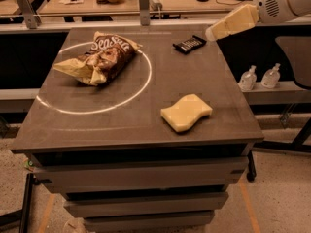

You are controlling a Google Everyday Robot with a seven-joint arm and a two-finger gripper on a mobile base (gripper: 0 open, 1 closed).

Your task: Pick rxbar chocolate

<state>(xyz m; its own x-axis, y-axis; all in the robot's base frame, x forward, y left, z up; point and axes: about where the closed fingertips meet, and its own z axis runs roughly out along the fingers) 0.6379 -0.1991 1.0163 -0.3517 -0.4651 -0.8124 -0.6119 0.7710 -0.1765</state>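
Note:
The rxbar chocolate [189, 44] is a small flat black bar with white lettering, lying at the far right of the dark table [146, 125]. My gripper [214, 32] reaches in from the upper right on a white arm [279, 1]. Its cream tip hangs just right of the bar and well above the table, apart from the bar. It holds nothing that I can see.
A crinkled brown-and-yellow "Sea Salt" chip bag [99, 59] lies in a white circle at the far left. A wavy yellow sponge [186, 112] lies near the front right. Two small bottles [260, 76] stand on a shelf right of the table. A cluttered bench runs behind.

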